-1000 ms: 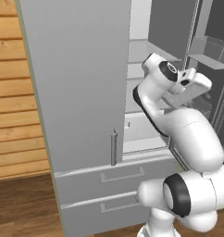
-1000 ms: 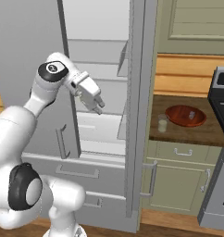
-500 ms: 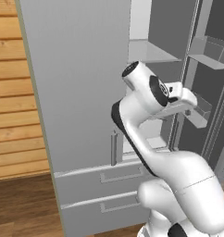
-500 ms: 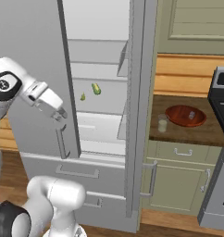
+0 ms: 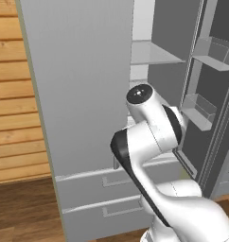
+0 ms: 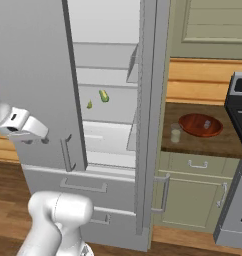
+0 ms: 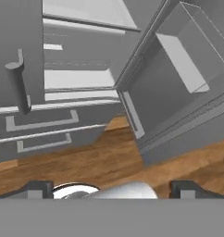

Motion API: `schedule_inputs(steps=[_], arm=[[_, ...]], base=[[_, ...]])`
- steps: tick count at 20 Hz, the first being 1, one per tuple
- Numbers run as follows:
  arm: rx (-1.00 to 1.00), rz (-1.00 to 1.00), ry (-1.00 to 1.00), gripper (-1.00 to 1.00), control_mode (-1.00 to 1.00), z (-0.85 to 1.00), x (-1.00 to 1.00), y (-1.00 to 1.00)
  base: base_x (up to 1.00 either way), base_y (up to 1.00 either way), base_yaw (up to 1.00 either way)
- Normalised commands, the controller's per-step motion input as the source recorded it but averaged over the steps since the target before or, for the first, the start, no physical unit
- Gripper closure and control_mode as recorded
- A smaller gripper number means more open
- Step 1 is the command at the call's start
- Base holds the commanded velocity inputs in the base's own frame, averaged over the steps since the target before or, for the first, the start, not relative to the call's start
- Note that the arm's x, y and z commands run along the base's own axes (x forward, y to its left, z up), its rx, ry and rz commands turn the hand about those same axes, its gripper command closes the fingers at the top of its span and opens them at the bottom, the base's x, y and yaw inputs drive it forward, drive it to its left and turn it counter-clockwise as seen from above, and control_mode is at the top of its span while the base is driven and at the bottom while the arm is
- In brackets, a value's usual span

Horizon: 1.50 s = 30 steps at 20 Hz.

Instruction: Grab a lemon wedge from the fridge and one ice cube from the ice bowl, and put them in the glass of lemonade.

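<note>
Standing off from the open fridge (image 6: 48,75) | my gripper (image 7: 111,187) is spread wide, empty, angled floorward | lemon wedge (image 6: 104,96) waits on a shelf inside | ice bowl (image 6: 200,125) and glass of lemonade (image 6: 176,133) share the counter (image 6: 228,145), handy for dropping in.

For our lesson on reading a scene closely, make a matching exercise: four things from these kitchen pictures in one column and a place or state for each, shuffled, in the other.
Things:
1. lemon wedge
2. ice bowl
3. glass of lemonade
4. gripper

Places or states:
A. on the counter, beside the stove
B. open, holding nothing
C. on a shelf in the fridge
D. on the counter, between bowl and fridge

Pairs: 1-C, 2-A, 3-D, 4-B
</note>
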Motion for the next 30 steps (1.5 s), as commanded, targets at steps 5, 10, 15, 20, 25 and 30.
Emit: schedule_inputs(steps=[5, 10, 15, 20, 25, 30], arm=[[0.13, 0.42, 0.15, -1.00, -1.00, -0.12, 0.41, 0.18], [0.02, 0.16, 0.24, -1.00, -1.00, -0.02, 0.17, 0.03], [0.03, 0.12, 0.07, -1.00, -1.00, -0.29, 0.39, 0.03], [0.13, 0.15, -0.05, -1.00, -1.00, -0.38, 0.19, 0.18], [0.08, 0.14, -0.04, -1.00, -1.00, -0.43, 0.34, 0.26], [0.02, 0.05, 0.00, -1.00, -1.00, -0.15, 0.31, 0.10]], base=[[0.00, 0.00, 0.00], [0.00, 0.00, 0.00], [0.00, 0.00, 0.00], [0.00, 0.00, 0.00], [0.00, 0.00, 0.00], [0.00, 0.00, 0.00]])
